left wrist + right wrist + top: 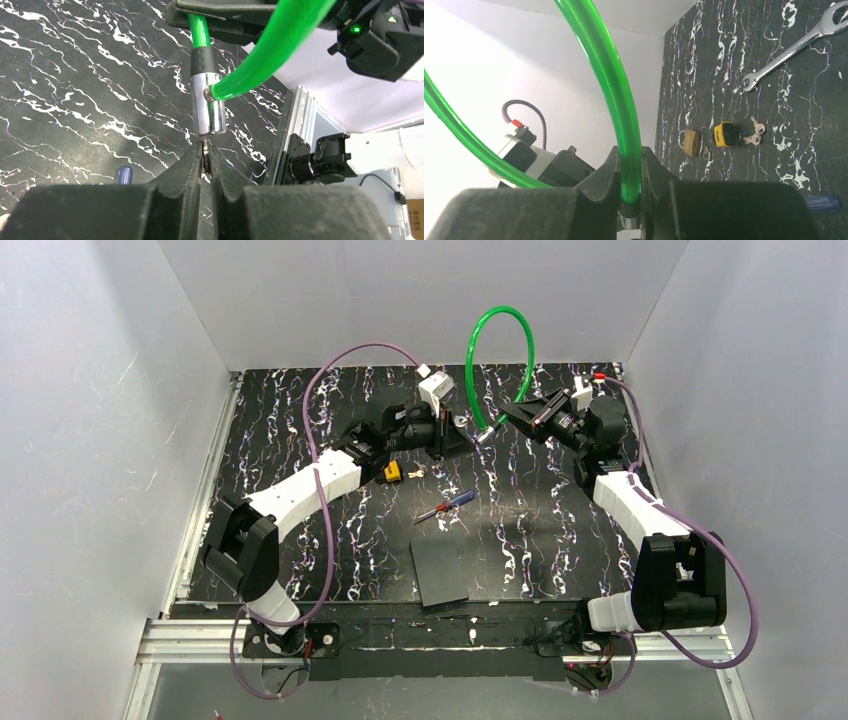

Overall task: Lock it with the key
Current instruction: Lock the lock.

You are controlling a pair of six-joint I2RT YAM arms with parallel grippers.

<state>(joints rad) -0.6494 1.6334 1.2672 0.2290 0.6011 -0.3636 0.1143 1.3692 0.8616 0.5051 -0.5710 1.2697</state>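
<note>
At the near edge, an aluminium rail (190, 638) carries both arm bases. Just beyond it, a dark grey plate (440, 573) lies flat on the black marbled mat (540, 530).

Left side: the left arm (300, 490), white forearm, stretched up and rightward over the mat.

Left of centre: a yellow-and-black tape measure with small silvery keys at its right. The tape measure lies flat on the mat just beside the left forearm, in neither gripper. The right wrist view shows a brass padlock (691, 142) just beside it.

Centre: a screwdriver (446, 506), red and blue handle, between the tape measure and the plate, touching neither.

The left gripper (204, 149) has its fingers almost together, with the key, a thin silvery sliver, in the slit. The sliver's top meets the lower end of a chrome lock cylinder (209, 102). Whether the fingers press on it cannot be told.

The green cable (280, 40) arches upward, both ends at the cylinder.

Right side: the right gripper (630, 155), clamped on the green cable close to the cylinder.

A spanner (794, 47) lies flat on the mat, apart from the tape measure.
</note>
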